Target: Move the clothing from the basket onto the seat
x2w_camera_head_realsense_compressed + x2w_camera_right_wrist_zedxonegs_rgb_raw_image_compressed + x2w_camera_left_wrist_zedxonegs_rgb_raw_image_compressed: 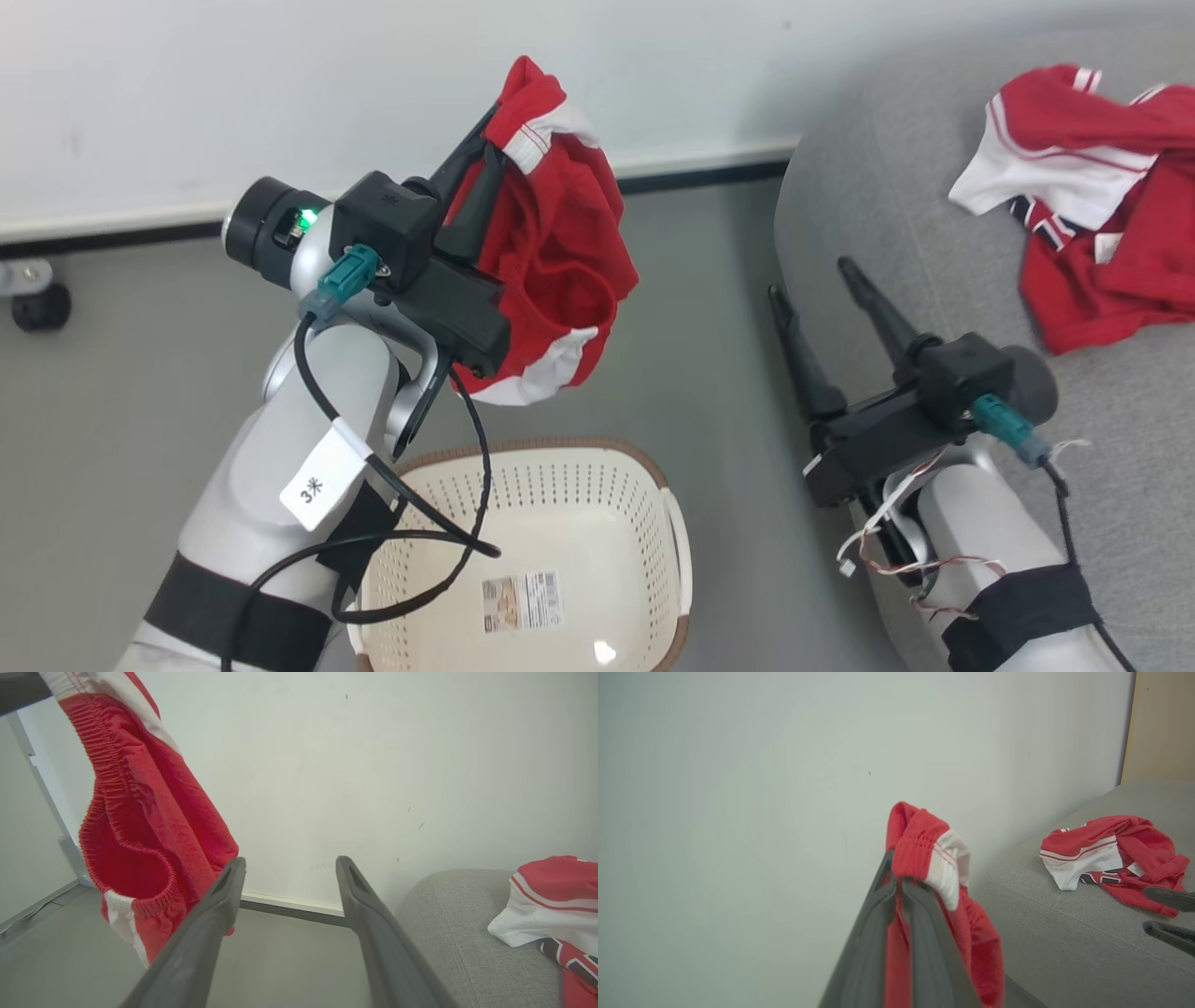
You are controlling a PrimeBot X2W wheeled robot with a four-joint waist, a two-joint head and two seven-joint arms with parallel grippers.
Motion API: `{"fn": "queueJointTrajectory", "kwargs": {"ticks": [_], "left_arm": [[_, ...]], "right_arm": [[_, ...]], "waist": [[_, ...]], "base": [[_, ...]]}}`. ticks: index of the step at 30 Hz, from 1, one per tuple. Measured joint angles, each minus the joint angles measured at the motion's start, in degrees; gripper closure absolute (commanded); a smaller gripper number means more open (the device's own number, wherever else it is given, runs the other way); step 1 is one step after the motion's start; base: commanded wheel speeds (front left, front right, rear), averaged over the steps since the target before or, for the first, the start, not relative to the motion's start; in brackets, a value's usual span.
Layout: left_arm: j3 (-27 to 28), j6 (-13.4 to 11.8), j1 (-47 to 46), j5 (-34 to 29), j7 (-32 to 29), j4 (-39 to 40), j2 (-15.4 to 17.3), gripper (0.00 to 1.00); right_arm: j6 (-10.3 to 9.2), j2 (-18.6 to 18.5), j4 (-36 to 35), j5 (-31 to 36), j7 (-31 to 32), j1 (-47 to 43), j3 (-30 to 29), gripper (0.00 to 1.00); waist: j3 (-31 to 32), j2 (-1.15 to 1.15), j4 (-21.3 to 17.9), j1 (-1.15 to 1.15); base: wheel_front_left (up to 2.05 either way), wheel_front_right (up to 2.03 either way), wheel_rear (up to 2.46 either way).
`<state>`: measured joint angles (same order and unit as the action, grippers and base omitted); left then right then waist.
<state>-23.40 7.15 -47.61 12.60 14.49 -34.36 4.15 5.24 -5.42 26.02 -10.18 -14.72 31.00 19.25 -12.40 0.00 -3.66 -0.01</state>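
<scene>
1. Left pincer [487, 140] is clamped tight on the red shorts [560, 243], pinching them near the white trim, up in the air above the basket [579, 453].
2. Right pincer [810, 280] hangs wide apart with nothing in it, at the near edge of the seat [878, 205].
3. The jersey [1102, 205] lies crumpled on the seat. The basket looks empty bar a sticker [521, 602] on its floor.
4. Handling-wise, the shorts look light and totally floppy, so they droop under the pincer. Not fragile, maybe a bit slick. I'd grab the thick elastic waistband, since bunched fabric gives more bite than one thin layer.
</scene>
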Motion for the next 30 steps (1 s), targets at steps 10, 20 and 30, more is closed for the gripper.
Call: {"fn": "queueJointTrajectory", "kwargs": {"ticks": [10, 20, 30], "left_arm": [[-2.29, 0.02, 0.52, 1.98, 0.0, -2.9, -1.26, 1.0], [-6.41, 0.42, 4.99, 4.33, -0.01, -2.23, -1.74, 1.0], [-9.9, 0.42, 8.15, 5.49, -1.53, 4.21, -1.9, 1.0]], "right_arm": [[1.22, 0.59, 5.1, -0.16, 0.0, -2.87, 3.35, 0.0], [1.82, 0.6, 8.4, -1.0, 0.01, -6.75, 6.84, 0.0], [1.83, 0.65, 10.05, -2.14, 0.01, -6.5, 12.94, 0.0]], "waist": [[7.73, 0.0, -0.02, 0.0], [15.88, 0.0, 1.35, 0.0], [19.91, 0.0, 4.48, 0.01]], "base": [[0.0, 0.0, 0.0], [0.0, 0.0, 0.0], [0.0, 0.0, 0.0]]}}
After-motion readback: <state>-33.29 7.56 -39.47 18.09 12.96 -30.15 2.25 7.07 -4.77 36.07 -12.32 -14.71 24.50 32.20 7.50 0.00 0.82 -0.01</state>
